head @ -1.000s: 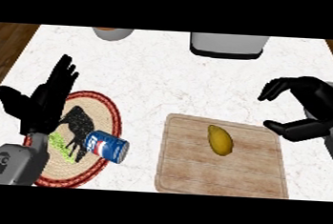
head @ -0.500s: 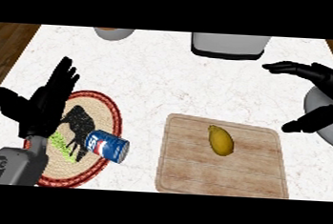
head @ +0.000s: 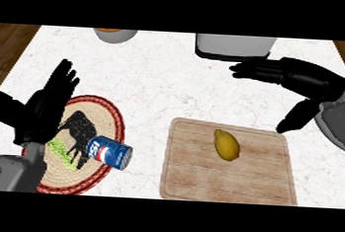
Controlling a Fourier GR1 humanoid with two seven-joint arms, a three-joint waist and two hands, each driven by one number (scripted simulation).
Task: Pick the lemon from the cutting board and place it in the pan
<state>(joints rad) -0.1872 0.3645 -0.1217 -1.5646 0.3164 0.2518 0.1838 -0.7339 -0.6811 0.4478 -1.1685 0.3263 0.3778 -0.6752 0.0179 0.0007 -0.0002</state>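
Note:
The yellow lemon point(head: 226, 144) lies on the wooden cutting board point(head: 201, 179), slightly above the board's middle. My right hand point(head: 303, 80) hovers open above and to the right of the board, fingers stretched leftward and thumb pointing down toward the board's top right corner. It is apart from the lemon. A grey toaster-like appliance point(head: 234, 46) stands at the far edge, just left of the right hand's fingertips; only its near part shows. My left hand point(head: 43, 106) stays open at the left, fingers up, over a round mat.
A round woven mat point(head: 94, 128) with a red rim and black animal figure lies at the left, bearing a blue can point(head: 109, 152) on its side. A bowl point(head: 115, 34) peeks in at the far edge. Wooden floor shows beyond both counter sides.
My right hand has opened from a curled pose and swung up and leftward, its fingers now reaching near the toaster-like appliance. The left hand, lemon and can have stayed put.

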